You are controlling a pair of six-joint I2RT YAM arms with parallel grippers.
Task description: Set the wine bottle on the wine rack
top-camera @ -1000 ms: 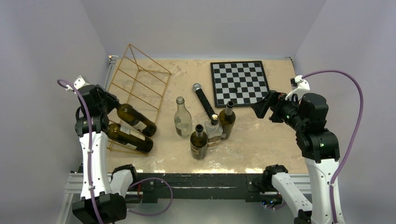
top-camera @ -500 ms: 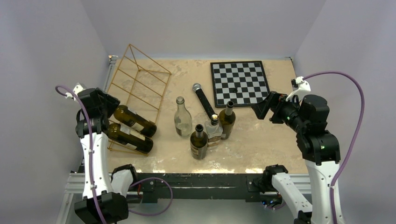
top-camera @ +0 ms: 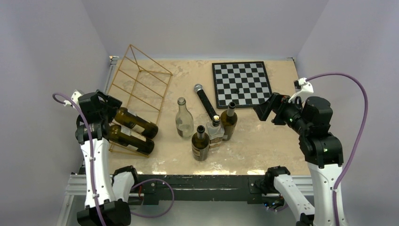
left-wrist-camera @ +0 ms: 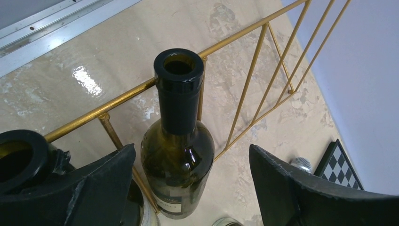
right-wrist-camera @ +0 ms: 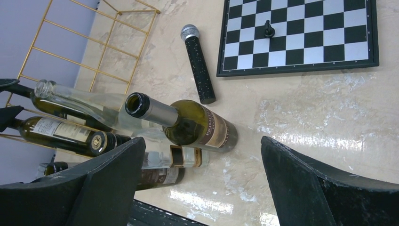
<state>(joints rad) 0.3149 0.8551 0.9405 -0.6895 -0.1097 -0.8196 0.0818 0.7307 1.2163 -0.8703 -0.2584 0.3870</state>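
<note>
Left claw (left-wrist-camera: 190, 150) is wide open and grips nothing: both fingers (left-wrist-camera: 101, 186) stand clear of the glass with gaps on each side. The wine bottle (left-wrist-camera: 176, 155) lies on its side straight ahead of this claw, between the two fingers, with its open mouth pointing back at the wrist camera. It rests on the gold bars of the wine rack (left-wrist-camera: 249, 35), which runs on away from the claw. A second dark bottle (left-wrist-camera: 16, 160) lies just off the claw's left finger, also on the rack. In the top view the left claw (top-camera: 110, 104) sits at the neck end of the wine bottle (top-camera: 136, 121), over the rack's (top-camera: 141, 70) near end. Right claw (right-wrist-camera: 202, 141) is also spread wide and holds nothing, hovering above the bench (top-camera: 263, 141). Ahead of and below it stand upright bottles (top-camera: 229, 123). A microphone (right-wrist-camera: 198, 63) and a chessboard (right-wrist-camera: 301, 35) lie further out.
</note>
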